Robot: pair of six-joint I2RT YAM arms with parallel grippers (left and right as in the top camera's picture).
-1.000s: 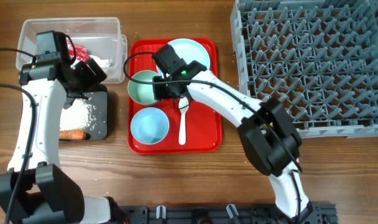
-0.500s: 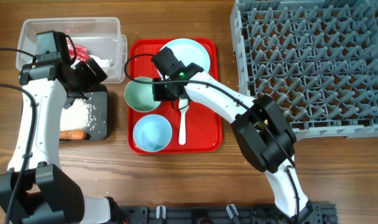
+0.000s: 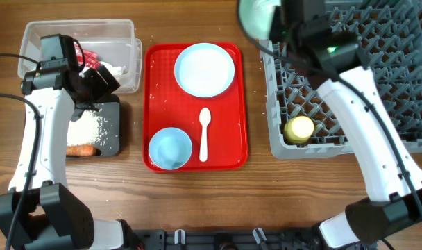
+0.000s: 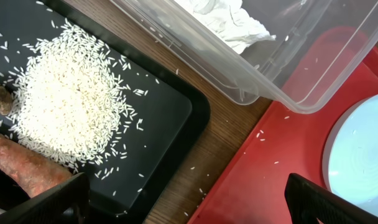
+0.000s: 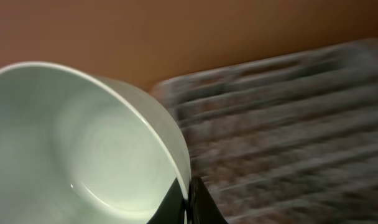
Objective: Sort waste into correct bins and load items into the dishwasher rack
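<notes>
Mint bowl now raised beside the dishwasher rack's corner.
Loading: right gripper pinches its rim; next, seat it between pegs.

I see my right gripper pinching the rim of 1 mint bowl, whose hollow faces the camera. Beside the bowl the grey rack is a blur.

White-shelled arms with black joints, black cables, one green light.
</notes>
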